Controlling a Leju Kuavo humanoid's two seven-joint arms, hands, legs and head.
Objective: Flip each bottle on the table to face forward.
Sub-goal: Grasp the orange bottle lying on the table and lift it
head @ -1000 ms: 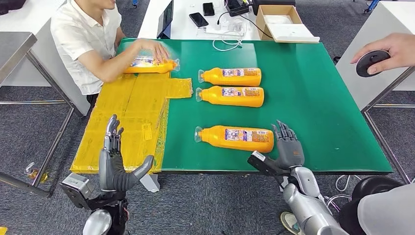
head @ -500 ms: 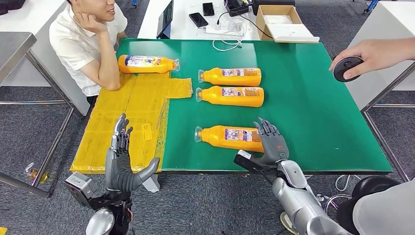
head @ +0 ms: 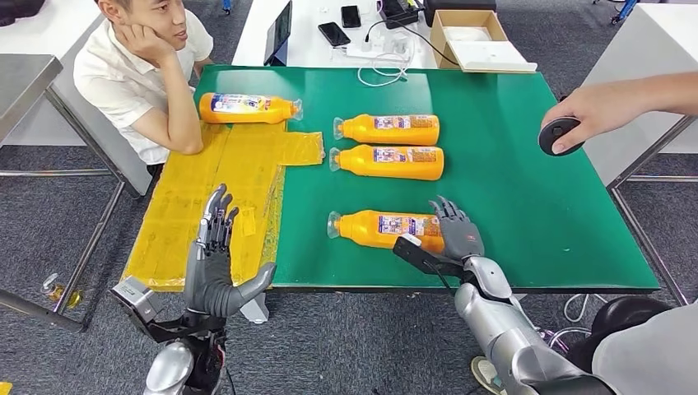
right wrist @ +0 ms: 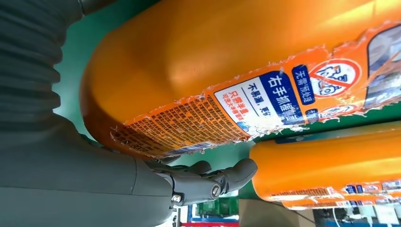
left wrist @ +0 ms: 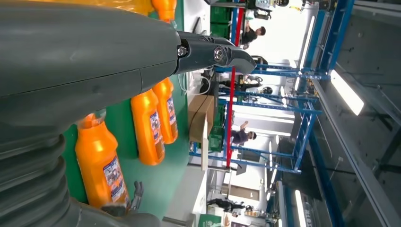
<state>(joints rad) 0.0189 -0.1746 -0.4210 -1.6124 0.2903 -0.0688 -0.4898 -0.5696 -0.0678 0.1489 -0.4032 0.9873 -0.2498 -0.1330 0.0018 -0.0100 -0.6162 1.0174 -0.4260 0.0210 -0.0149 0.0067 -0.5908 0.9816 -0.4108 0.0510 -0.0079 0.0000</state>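
Right hand (head: 458, 236) rests spread fingers on the nearest bottle (head: 383, 230), not clearly grasping; left hand (head: 216, 263) open, empty; four bottles lie unturned, apparently

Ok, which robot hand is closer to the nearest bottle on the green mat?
Right. The right robot hand is at the base end of the nearest bottle, fingers against it. The left robot hand is raised, open, off the table's near edge, beside the yellow sheet.
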